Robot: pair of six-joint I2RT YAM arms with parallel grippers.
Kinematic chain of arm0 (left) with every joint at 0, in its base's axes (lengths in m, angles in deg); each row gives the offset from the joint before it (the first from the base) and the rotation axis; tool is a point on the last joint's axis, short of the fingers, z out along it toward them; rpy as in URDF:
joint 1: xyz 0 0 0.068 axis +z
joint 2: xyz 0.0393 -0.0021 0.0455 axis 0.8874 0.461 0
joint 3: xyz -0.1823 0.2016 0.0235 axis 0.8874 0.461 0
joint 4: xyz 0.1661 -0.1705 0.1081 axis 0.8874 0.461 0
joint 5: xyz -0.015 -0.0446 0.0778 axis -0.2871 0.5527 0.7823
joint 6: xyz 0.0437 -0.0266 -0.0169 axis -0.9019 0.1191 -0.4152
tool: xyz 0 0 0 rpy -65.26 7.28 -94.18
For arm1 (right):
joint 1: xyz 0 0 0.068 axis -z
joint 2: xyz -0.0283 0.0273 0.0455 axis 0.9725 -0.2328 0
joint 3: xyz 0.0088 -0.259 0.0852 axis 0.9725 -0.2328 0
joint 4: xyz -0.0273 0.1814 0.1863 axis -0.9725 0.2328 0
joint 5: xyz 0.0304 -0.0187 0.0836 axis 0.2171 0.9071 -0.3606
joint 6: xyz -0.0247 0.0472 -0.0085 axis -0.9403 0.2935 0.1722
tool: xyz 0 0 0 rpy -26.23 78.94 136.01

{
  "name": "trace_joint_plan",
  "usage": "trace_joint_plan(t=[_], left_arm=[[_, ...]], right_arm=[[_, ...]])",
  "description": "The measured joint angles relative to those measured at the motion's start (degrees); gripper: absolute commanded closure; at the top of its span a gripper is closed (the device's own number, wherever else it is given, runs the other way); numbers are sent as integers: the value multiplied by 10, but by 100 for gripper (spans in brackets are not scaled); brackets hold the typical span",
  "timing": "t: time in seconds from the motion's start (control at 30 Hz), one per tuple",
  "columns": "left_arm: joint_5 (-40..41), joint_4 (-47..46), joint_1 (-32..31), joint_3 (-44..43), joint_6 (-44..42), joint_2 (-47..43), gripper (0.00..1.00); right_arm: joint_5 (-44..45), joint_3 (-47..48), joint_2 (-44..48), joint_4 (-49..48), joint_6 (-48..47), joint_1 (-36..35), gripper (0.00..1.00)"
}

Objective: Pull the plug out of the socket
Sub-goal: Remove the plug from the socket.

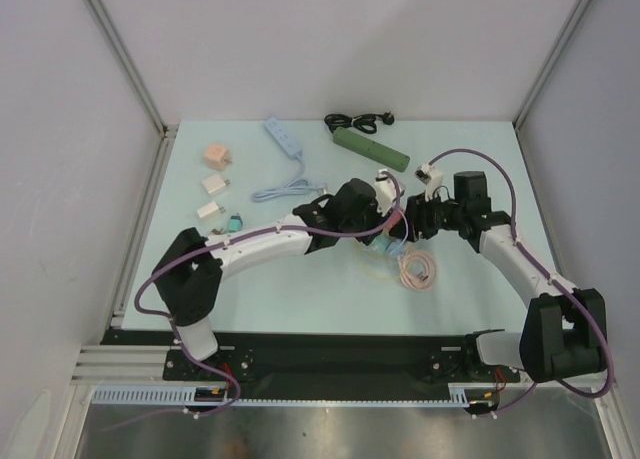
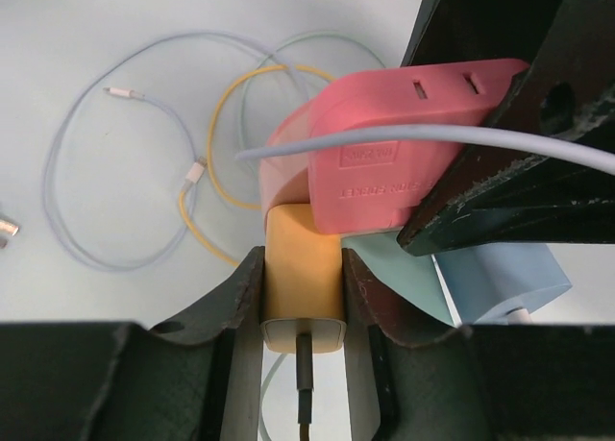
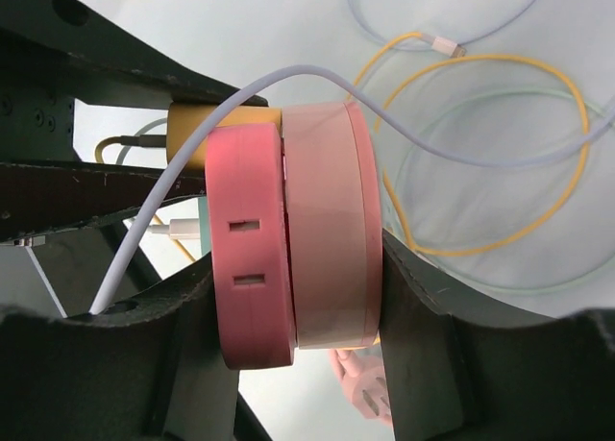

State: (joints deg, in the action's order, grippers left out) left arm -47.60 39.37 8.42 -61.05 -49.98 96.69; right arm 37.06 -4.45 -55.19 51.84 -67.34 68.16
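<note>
While the left gripper pinched the yellow plug midway between the table's near and far edges, the plug touched the pink socket, itself clamped between the right gripper's fingers.

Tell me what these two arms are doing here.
Both arms meet at mid-table on one job. The right gripper is clamped across the pink socket block, and the left gripper is shut on the yellow plug that sits in that block. The plug looks seated against the socket, not yet pulled free. Loose cables lie on the table beneath them.
</note>
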Motion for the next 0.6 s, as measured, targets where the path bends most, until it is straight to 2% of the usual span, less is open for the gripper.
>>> trace_joint_plan(t=[0.2,0.43,0.6], left_arm=[[56,-22,-19,49,12,-44,100],[67,-69,-27,120,12,-102,100],[43,-66,-28,167,24,-181,100]], right_arm=[[10,1,10,0,0,-21,100],[-27,2,9,1,1,-25,100],[70,2,-14,-2,0,17,100]])
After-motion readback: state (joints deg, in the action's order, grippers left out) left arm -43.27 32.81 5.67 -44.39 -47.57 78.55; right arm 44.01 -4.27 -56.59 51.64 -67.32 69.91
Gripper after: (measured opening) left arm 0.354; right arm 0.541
